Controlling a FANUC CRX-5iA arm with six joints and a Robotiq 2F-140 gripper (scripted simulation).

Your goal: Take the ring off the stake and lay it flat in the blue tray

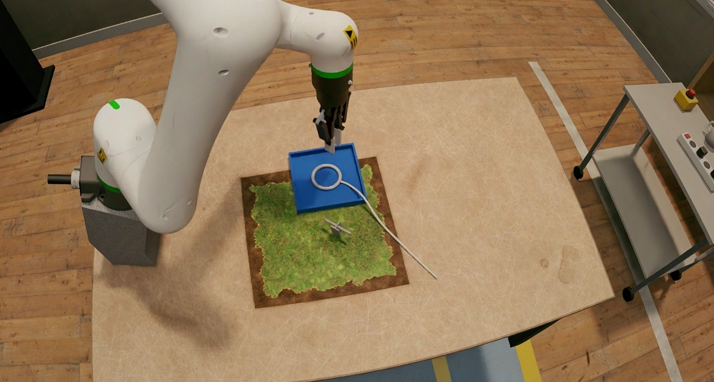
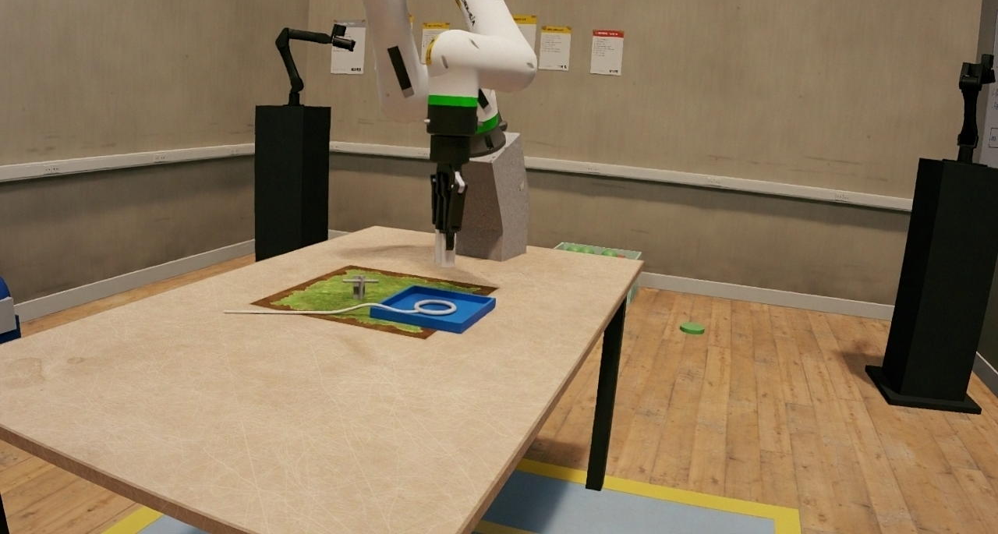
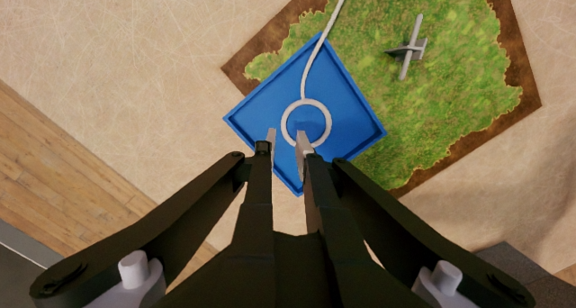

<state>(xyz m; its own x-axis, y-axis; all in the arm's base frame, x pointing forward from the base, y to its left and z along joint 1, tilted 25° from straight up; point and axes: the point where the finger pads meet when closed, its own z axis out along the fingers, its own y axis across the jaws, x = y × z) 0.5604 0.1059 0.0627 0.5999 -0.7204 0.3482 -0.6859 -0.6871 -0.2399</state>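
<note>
Tabletop (image 1: 499,190): pale wood, wide bare margins on every side of the work area; broadest open stretch lies toward the cart (image 1: 654,110) side and the near edge in the exterior view.

Arm (image 1: 199,80): white, rises from a grey pedestal (image 1: 117,240) at one tabletop edge, arches over and points the wrist straight down.

Grass mat (image 1: 309,250): square, green with a brown border, near the tabletop centre. All four of its edges sit well inside the tabletop edges.

Blue tray (image 1: 299,200): shallow, low rim, resting across the mat's edge nearest the wrist, one edge running past the mat's brown border.

Tool (image 1: 331,145): lifted well above the tray in the exterior view, open air beneath it. In the top view it sits over the tray's far rim. Fingers drawn close with a narrow gap, nothing pinched between them; the wrist view shows the pale fingertips apart from everything below.

Rope (image 1: 399,242): thin white line running from the ring over the tray's rim, across the mat's edge and out onto bare tabletop.

Ring (image 1: 326,176): white, lying flat on the tray floor, roughly central, off all four rims.

Stake (image 1: 337,228): small grey cross-topped peg, upright in the grass, near the tray but apart from it, nothing on it.
</note>
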